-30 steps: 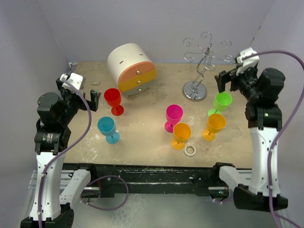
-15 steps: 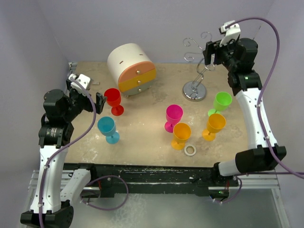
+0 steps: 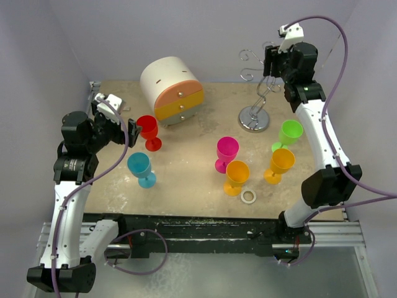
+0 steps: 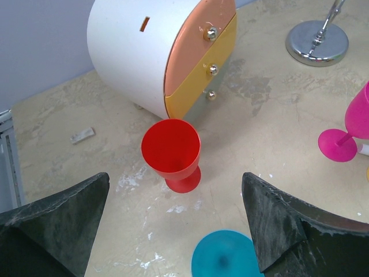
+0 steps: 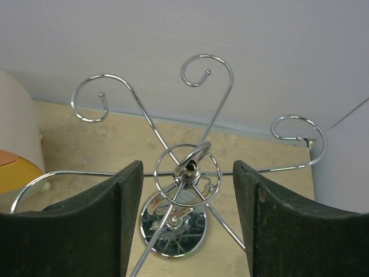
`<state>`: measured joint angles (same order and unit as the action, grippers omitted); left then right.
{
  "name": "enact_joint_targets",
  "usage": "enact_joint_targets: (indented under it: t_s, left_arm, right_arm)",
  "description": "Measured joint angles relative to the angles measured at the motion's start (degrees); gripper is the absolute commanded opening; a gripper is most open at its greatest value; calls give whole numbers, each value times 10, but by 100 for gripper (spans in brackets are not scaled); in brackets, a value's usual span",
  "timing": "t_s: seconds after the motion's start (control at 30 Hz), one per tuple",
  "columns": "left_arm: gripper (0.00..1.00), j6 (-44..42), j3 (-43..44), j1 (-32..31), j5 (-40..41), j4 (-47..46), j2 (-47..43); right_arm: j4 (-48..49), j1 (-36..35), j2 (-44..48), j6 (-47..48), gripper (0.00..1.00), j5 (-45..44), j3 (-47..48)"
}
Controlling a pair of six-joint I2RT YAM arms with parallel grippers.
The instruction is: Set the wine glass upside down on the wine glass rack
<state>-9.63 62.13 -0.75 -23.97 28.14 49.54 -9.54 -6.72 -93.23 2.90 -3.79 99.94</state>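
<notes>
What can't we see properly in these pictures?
- Top view: the right gripper covers the middle of the curly top of the wine glass rack.
- Left wrist view: the teal glass is cut off by the bottom edge and the pink glass by the right edge.
- Top view: the white ring is too small to tell what it is.

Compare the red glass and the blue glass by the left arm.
Colour: the red glass is red, the blue glass teal-blue. Place: the red glass stands farther back, close to the round drawer box; the blue glass stands nearer the arm bases. Both are stemmed cups standing upright, mouths up, on the table; neither is gripped.
</notes>
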Motion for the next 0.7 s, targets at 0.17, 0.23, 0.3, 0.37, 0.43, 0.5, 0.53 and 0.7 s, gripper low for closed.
enact_joint_targets:
  t_s: [0.17, 0.23, 0.3, 0.37, 0.43, 0.5, 0.53, 0.7]
  left_arm:
    - [99, 0, 0, 0, -6, 3, 7]
    - [99, 0, 0, 0, -8, 3, 8]
    - [99, 0, 0, 0, -10, 3, 8]
    - [99, -3, 0, 0, -10, 2, 9]
    - [99, -5, 0, 0, -11, 2, 9]
    - [99, -5, 0, 0, -12, 2, 10]
    - [99, -5, 0, 0, -12, 2, 10]
    - [99, -7, 0, 0, -12, 3, 10]
  right_arm:
    - [0, 0, -15, -4, 51, -12, 0]
    - [0, 0, -19, -5, 49, -13, 0]
    - [0, -1, -24, -5, 47, -14, 1]
    - [0, -2, -29, -5, 45, -15, 5]
    - [0, -2, -34, -5, 43, -16, 8]
    - [0, -2, -39, -5, 40, -17, 12]
    - [0, -2, -42, -4, 38, -17, 15]
    - [-2, -2, -55, -4, 33, -17, 33]
